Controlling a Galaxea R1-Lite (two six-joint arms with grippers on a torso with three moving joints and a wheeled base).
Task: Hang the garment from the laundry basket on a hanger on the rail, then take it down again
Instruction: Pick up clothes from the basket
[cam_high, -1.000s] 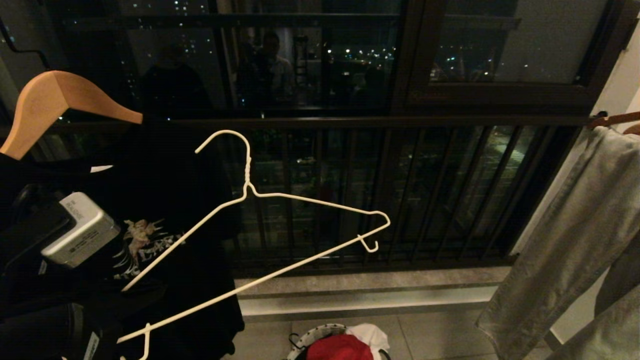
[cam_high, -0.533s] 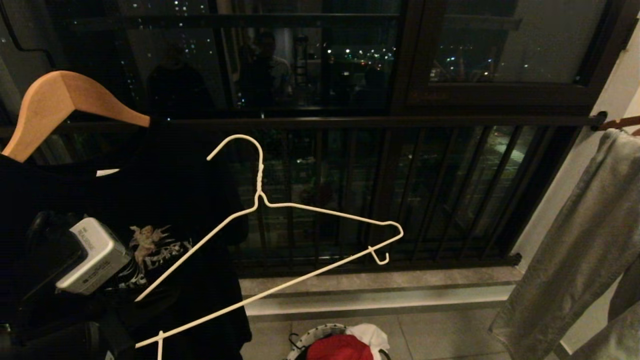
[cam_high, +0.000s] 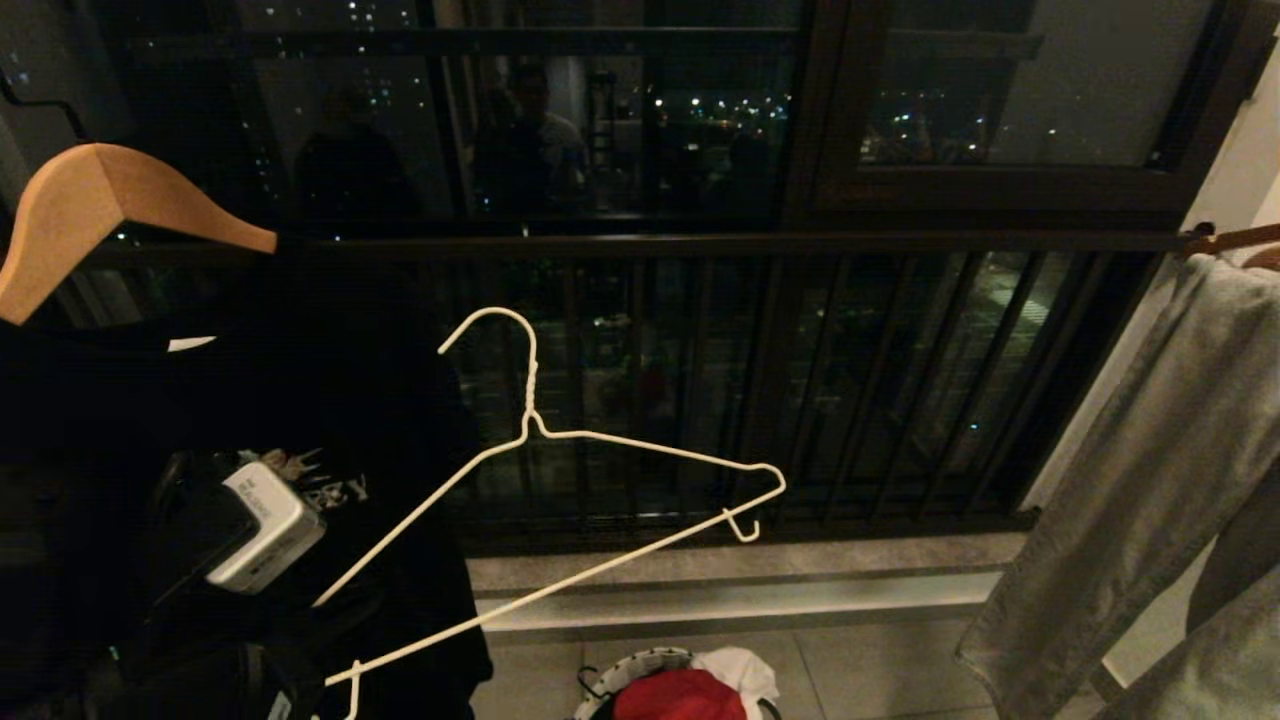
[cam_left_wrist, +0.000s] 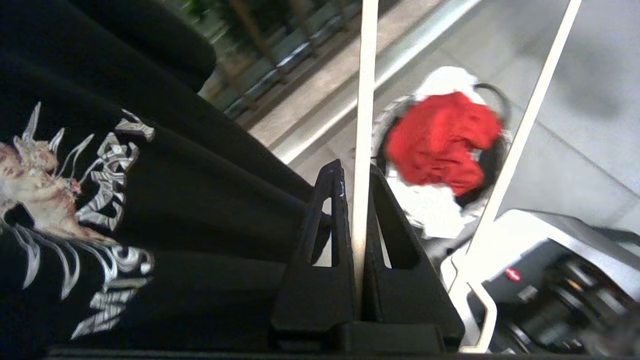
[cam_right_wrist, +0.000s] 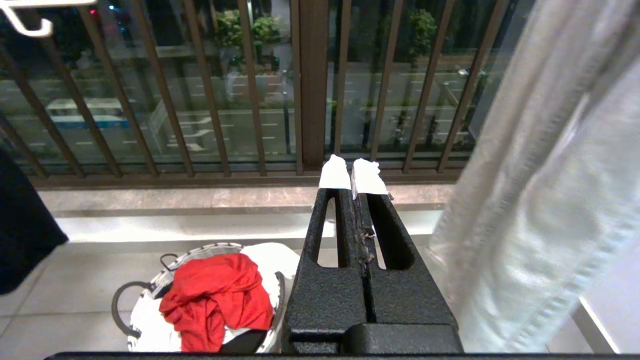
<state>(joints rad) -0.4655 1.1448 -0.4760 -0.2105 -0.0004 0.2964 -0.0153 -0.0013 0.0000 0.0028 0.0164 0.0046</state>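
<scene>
A: Clearly, which step is judged to be in hand?

B: Starting at the left of the laundry basket (cam_high: 640, 672), the wooden hanger (cam_high: 110, 200) and the black T-shirt (cam_high: 330, 400) are seen well above it. Beside that shirt, the left gripper (cam_left_wrist: 354, 200) is closed tight on one thin wire of the white hanger (cam_high: 560, 480), which is held tilted in the air, off the rail (cam_high: 640, 243). So the hanger is judged to be in hand, ready for dressing.

A: And the garment?

B: The red garment (cam_right_wrist: 217, 295) is seen crumpled inside the basket, on top of a white T-shirt (cam_right_wrist: 270, 257), untouched. It is below the hanger's lower end.

A: What is seen to the right of the basket?

B: The right gripper (cam_right_wrist: 355, 175) is held above and just right of it, fingers pressed together on nothing. Pale grey cloth (cam_high: 1130, 480) hangs further right.

A: What is called for next?

B: Probably, the right fingers must be opened and lowered into the basket so the red shirt can be lifted toward the hanger.
</scene>
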